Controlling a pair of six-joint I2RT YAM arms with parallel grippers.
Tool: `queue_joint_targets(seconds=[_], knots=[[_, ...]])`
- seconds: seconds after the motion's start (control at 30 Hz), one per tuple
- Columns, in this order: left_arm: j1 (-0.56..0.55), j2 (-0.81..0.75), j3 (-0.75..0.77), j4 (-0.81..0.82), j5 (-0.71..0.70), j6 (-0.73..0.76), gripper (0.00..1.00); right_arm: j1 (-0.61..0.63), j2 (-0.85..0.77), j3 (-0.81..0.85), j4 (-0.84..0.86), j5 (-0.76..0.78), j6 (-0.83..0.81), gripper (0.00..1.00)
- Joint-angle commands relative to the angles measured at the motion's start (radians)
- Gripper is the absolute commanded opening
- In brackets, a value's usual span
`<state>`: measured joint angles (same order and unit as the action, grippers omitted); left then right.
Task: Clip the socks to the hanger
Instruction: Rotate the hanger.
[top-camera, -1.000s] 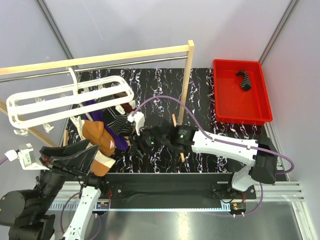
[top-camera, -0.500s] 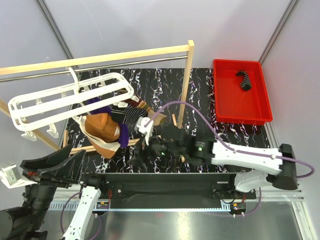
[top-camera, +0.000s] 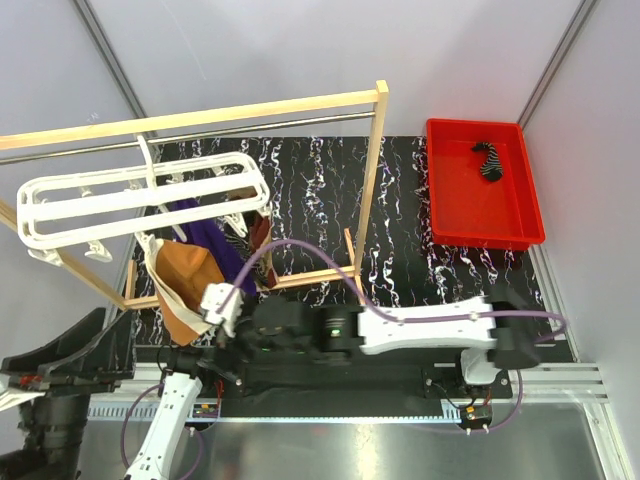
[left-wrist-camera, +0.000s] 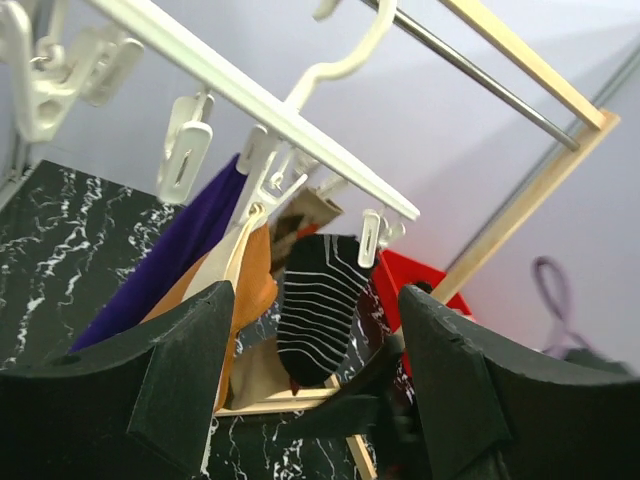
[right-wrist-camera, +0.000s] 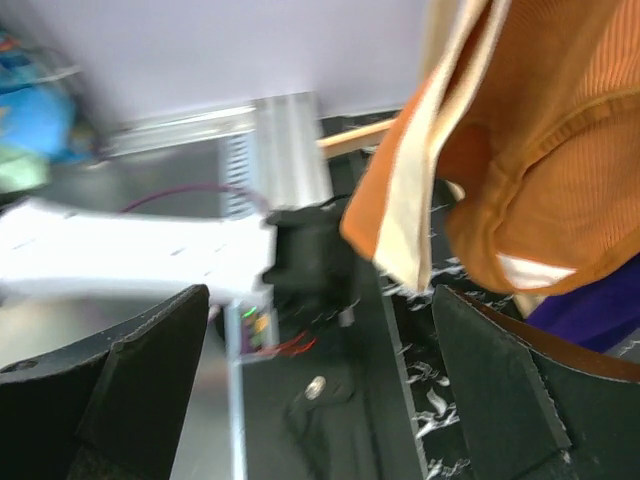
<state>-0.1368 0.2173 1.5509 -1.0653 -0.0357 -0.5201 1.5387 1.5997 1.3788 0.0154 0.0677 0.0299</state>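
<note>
**Risk, right side.** Your right arm lies stretched across the near edge of the worktop (top-camera: 400, 230), ending under the hanger (left-wrist-camera: 250, 100). The orange-brown sock (right-wrist-camera: 520, 150) hangs just beside one finger of the right claw (right-wrist-camera: 320, 300); contact cannot be confirmed. A sideways sweep from here probably catches the cream trim, and that could drag the sock off its clip or set the hanger swinging on the metal rod (top-camera: 80, 152).

**Risk, cable.** The purple cable (top-camera: 300, 245) loops over the worktop close to the wooden post (top-camera: 375, 170). A fast pull to the right may hook it there (it looks slack, so judge this as possible, not certain).

**Risk, crowding.** Both arms sit in the near-left corner, so a reach by either one may strike the other.

**Task things.** A purple sock (left-wrist-camera: 175, 250) and a striped sock (left-wrist-camera: 330, 270) hang under the hanger, the striped one below a small clip (left-wrist-camera: 372, 235). One loose striped sock (top-camera: 488, 160) lies in the red bin (top-camera: 455, 215), well apart at the far right, not yet clipped. You likely cross the post to fetch it.

**Claws.** The right claw is spread wide with nothing between its fingers. The left claw (left-wrist-camera: 315, 310) is also parted, empty, pointing up at the hung socks and touching none.
</note>
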Motion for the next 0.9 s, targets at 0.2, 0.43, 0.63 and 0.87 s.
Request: queue_joint_targets(seconds=[0.2,0.43,0.63,0.87], knots=[[-0.004,0.025,0.149,-0.096,-0.159,0.068,0.69,0.018,0.370,0.311,0.247,0.546,-0.077,0.95],[-0.003,0.021,0.153,-0.131,-0.193,0.080,0.69,0.011,0.516,0.439,0.322,0.802,-0.154,0.54],[-0.003,0.030,0.158,-0.142,-0.196,0.084,0.67,-0.008,0.429,0.328,0.314,0.839,-0.151,0.06],[-0.003,0.019,0.089,-0.105,-0.167,0.080,0.63,-0.009,0.159,0.039,0.227,0.762,-0.094,0.03]])
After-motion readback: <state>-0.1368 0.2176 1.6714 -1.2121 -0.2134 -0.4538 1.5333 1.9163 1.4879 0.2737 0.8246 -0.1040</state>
